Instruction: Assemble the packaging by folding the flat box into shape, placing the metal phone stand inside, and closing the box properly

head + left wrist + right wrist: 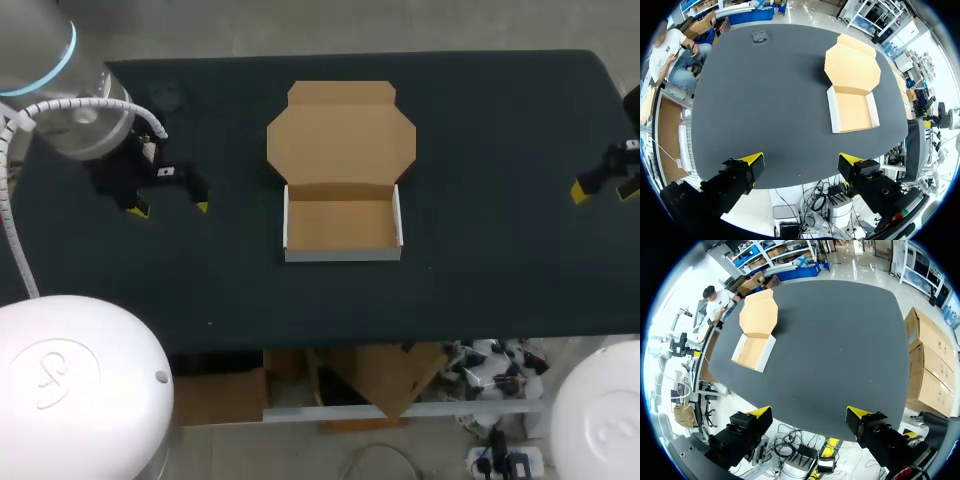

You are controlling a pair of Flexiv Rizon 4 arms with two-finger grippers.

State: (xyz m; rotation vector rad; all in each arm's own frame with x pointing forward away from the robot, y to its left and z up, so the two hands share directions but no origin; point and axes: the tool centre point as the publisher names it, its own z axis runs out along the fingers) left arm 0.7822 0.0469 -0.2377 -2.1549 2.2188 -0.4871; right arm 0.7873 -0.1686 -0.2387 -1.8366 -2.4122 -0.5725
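Left wrist view showed the left gripper (801, 162) with its two yellow-tipped fingers (753, 160) spread wide apart and touching nothing, held above the dark table (765, 110) near its near edge. Ahead of those fingers and off to one side sat the box (852, 110), well apart from them. A small grey object (759, 36) lay flat close to the table's far edge, too small to tell whether it was the metal phone stand.

Right wrist view showed the right gripper (809, 414) likewise parted, its yellow tips (760, 412) holding nothing, just past the table's edge. The box (754, 351) lay well ahead of it, across a wide stretch of dark tabletop.

Head view placed the left gripper (155, 208) over the table's left part and the right gripper (605, 188) at its right edge, each well clear of the box (343, 225), which stood between them near the middle. The box was already folded into a shallow tray with white outer walls standing upright and a brown floor in full view. Its lid (342, 135) was open, stretched away from the tray toward the far edge, its side flaps spread out
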